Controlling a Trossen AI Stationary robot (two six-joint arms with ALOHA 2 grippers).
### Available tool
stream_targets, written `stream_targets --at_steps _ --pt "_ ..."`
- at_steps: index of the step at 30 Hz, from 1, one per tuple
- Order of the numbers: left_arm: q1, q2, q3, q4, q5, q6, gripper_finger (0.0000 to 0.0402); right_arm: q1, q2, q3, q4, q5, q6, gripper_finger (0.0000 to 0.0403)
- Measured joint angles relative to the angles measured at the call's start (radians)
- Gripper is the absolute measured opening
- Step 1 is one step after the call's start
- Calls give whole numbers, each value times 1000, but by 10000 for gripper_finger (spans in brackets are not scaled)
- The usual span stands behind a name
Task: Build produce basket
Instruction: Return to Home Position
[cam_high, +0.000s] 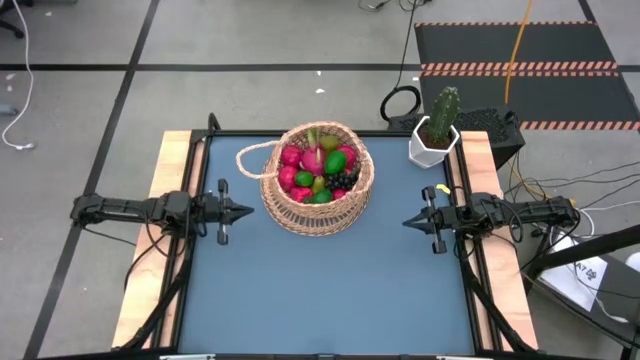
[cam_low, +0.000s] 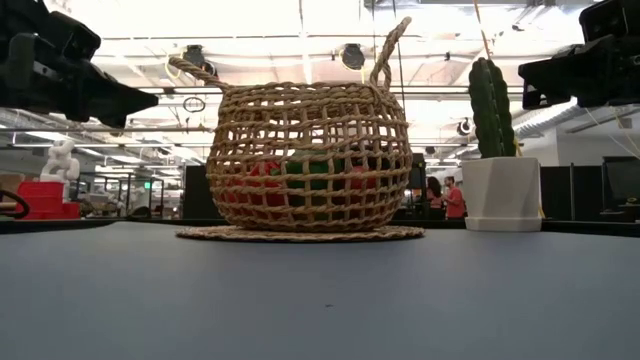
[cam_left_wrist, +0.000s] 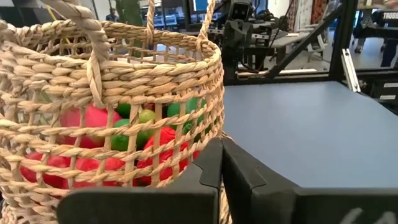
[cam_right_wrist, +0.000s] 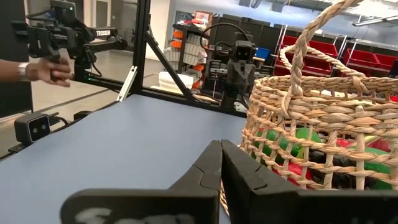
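Overhead, the basket (cam_high: 300, 222) sits upper centre on the table (cam_high: 330, 300), the produce (cam_high: 318, 168) heaped inside; the left claw (cam_high: 248, 211) and right claw (cam_high: 407, 222) flank it, both apart from it. At table height, it stands upright mid-frame. Each wrist view shows that claw's fingers pressed together, holding nothing. Loading looks finished, so you're on the homing step; next calls only for settling both arms clear of the basket.

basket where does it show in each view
High view: basket at far centre, between left gripper and right gripper.
Low view: basket centre, left of the cactus pot.
Left wrist view: basket fills the picture's left.
Right wrist view: basket at the right edge.
Shared landmark: the blue table, under it in every view.
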Motion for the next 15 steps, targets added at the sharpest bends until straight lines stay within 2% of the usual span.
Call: stream_targets --at_steps 7,15 --pt "0 0 -1 16 -4 0 32 0 0 0 0 0 0 0" --pt "0 0 -2 28 -4 0 31 0 0 0 0 0 0 0"
